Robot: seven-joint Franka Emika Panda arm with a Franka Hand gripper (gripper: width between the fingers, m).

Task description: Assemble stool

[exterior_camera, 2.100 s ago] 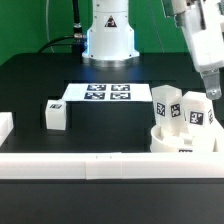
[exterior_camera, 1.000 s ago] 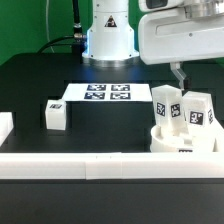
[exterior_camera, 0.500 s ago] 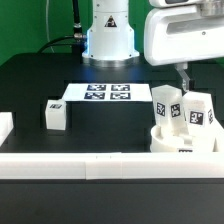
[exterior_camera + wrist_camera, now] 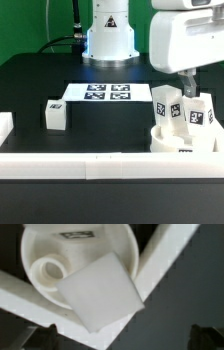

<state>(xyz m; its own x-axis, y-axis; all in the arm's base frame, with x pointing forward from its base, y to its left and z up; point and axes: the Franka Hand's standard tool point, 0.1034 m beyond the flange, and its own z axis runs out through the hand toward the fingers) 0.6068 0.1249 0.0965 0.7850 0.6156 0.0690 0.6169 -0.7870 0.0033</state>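
Two blocky white plastic legs are standing in the round white ring seat by the bench's corner, exterior view's right. Above them the gripper is hovering, fingers spread, empty. The third leg is lying loose, unfitted.

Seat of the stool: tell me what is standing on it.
Two upright legs stand on the seat; its rim hides their feet.
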